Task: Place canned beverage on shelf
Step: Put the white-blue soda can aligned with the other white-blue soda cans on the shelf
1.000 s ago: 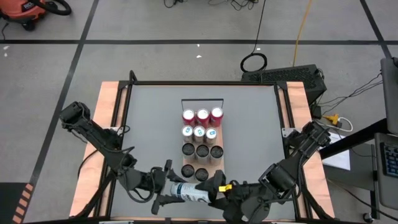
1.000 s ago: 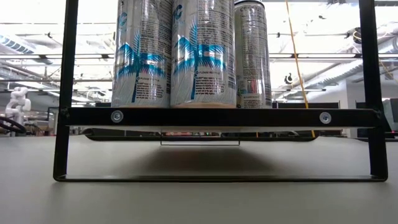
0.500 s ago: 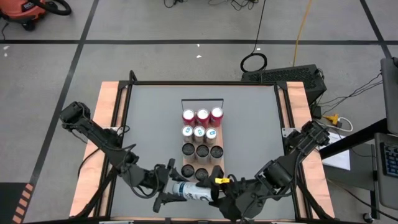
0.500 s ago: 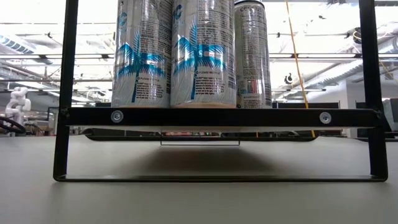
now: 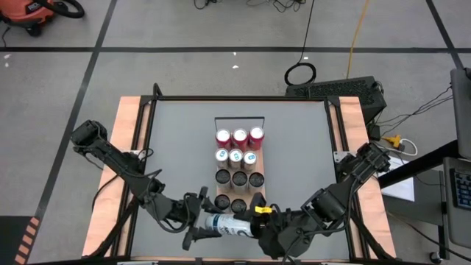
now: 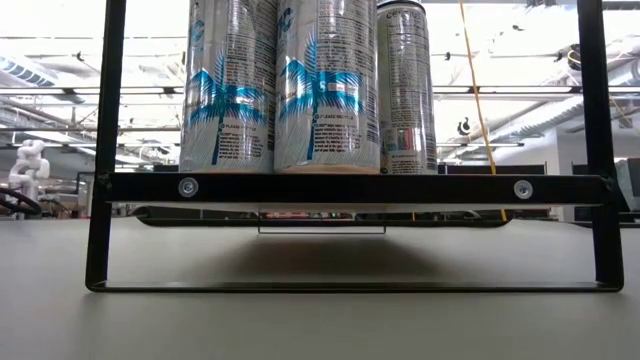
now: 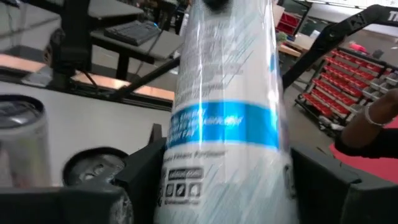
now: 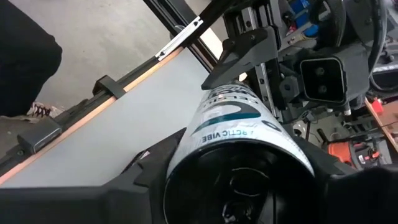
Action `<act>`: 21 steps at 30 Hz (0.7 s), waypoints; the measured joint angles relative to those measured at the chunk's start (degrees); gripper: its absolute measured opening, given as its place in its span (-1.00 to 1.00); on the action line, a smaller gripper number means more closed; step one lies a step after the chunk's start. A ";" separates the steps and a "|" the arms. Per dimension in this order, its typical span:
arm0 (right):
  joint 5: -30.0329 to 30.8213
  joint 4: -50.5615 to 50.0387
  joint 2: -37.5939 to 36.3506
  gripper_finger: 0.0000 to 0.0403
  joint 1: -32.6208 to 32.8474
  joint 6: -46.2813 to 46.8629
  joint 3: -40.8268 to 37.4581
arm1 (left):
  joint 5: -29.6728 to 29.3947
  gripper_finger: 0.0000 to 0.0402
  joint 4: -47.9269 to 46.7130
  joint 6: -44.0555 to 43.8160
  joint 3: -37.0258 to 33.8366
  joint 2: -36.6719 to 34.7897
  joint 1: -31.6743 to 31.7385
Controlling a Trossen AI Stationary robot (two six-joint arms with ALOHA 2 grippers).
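A white can with a blue band [image 5: 229,227] lies level on its side in the air, just in front of the near end of the shelf [image 5: 263,190]. My left gripper [image 5: 200,224] is on its left end and my right gripper [image 5: 254,221] on its right end. The shelf is a light-wood board with a black wire rail [image 5: 239,119] at its far end. It carries rows of upright cans: red, white-blue and dark-topped. The low view shows white-blue cans [image 6: 280,85] standing on the shelf's black frame [image 6: 350,188]. My left gripper is opening to let go of the can near its left end, its two fingers on either side. They come level from the table's left and lie along the can. The can reaches out past the fingertips, clear of the table. My right gripper has its fingers [image 8: 155,171] on either side of the can's right end [image 8: 239,180], coming at a downward slant from the table's right, along the can. That end faces the wrist camera. The can stays level between both grippers.
The shelf's near row has two dark-topped cans [image 5: 229,205], with a free spot at its right. The table's black frame and pale wooden side strips [image 5: 126,147] run along both sides. A person's hand [image 7: 373,118] shows beyond the table.
My right gripper has moved a little toward the table's left, farther over the can's right end. The can has stayed level between the two grippers near the shelf's near end.
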 joint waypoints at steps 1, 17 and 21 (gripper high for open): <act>0.00 -0.06 -0.02 -0.03 0.00 0.77 0.00 | -0.52 0.43 0.14 0.45 0.00 0.00 -0.02; -0.40 -13.68 -1.20 -0.02 2.91 24.34 9.32 | -10.26 0.80 5.10 12.96 0.13 -3.00 -2.64; -1.98 -22.06 -1.27 0.04 1.81 35.86 15.19 | -20.21 0.80 4.76 17.93 0.13 -4.55 -6.54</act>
